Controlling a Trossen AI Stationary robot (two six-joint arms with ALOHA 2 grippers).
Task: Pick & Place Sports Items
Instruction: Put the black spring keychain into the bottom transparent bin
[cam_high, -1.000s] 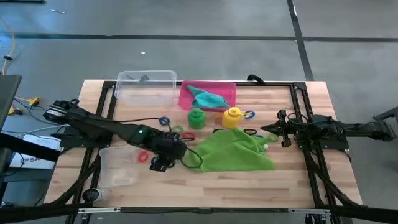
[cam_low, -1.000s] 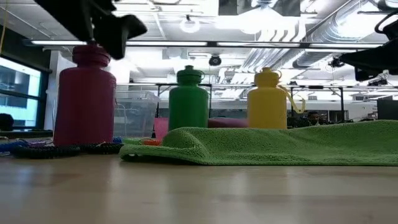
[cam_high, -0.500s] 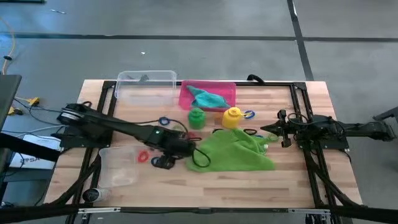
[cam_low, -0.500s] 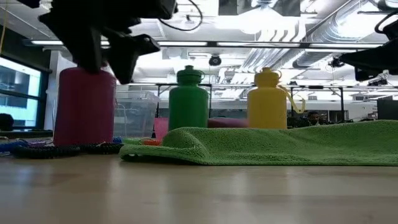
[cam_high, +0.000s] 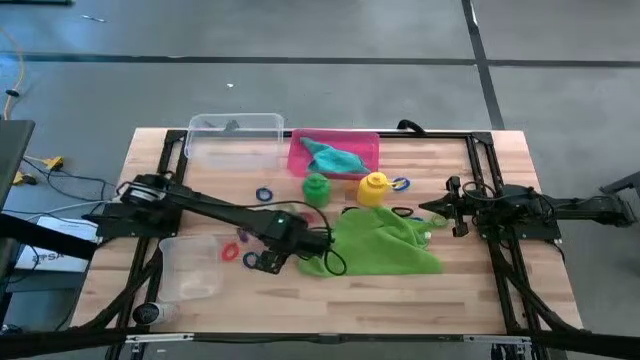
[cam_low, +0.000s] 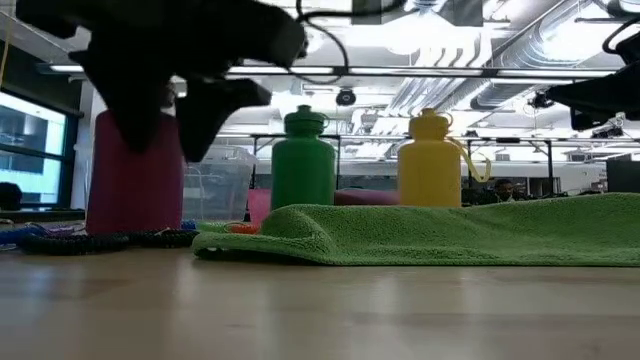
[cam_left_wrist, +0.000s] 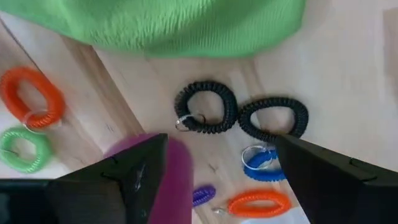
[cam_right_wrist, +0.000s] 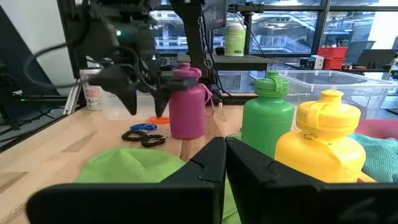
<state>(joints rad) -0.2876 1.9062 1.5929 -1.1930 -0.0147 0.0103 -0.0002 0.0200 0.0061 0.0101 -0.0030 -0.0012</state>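
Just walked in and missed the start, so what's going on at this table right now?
The left gripper hangs open over the purple bottle, not gripping it. The green bottle and yellow bottle stand by the big green cloth, with rings scattered around. The right gripper waits shut at the right side.

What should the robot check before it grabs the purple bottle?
1. Left fingers open: ok.
2. Purple bottle standing upright: ok.
3. Bottle centred between the left fingers: not ok, it sits close to one finger.
4. Black rings clear of the bottle's base: cannot tell.
5. Right fingers shut and waiting at the table's right side, out of the way: ok.
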